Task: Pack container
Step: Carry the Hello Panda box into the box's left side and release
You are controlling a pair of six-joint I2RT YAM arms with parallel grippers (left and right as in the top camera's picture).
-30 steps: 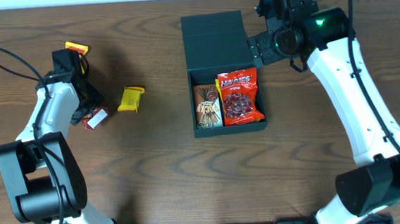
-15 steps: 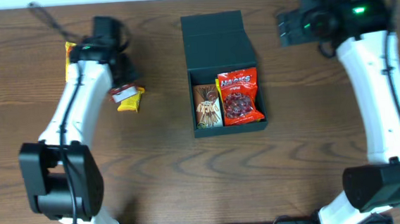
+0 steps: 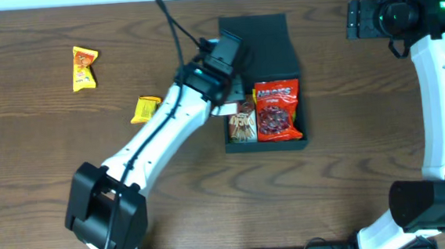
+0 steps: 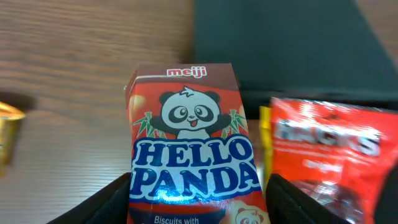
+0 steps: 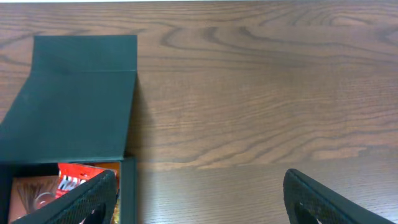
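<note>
Jaws of left gripper clamp Hello Panda box, its base cut off; right gripper jaws apart

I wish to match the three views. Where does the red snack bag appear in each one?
Overhead: red snack bag, right of centre, in the container.
Left wrist: bag at right, beside the Hello Panda box.
Right wrist: bag bottom left, mostly hidden.
Shared landmark: the dark flap lid.
</note>
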